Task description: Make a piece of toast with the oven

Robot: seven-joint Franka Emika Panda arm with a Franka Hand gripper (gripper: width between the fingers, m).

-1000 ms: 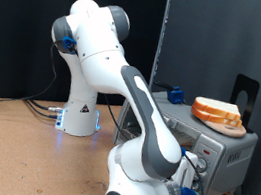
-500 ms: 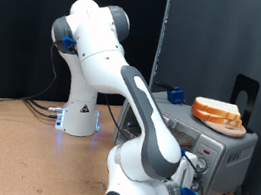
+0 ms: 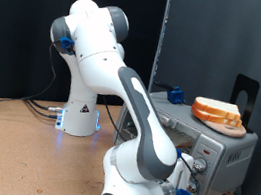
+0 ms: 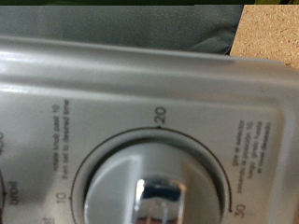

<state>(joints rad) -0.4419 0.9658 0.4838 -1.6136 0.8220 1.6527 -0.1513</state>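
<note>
A: While the arm (image 3: 122,86) bends low in the exterior view, its hand sits down at the oven (image 3: 218,149) front, near the bottom edge, mostly hidden behind its own wrist. The fingers don't show here.

B: And the bread? I see a stack of slices (image 3: 216,113) on the oven's top, toward the right. A single slice I can't pick out; it may be inside, but the arm blocks the door.

A: Over to the wrist view: a timer knob (image 4: 154,191) fills it, with the 10, 20 and 30 marks around the dial. The gripper isn't in shot, so wide or narrow, I cannot tell.

B: So I'd judge we're at the dial stage. Room is tight there, panel close ahead, table (image 3: 10,147) open behind.
</note>
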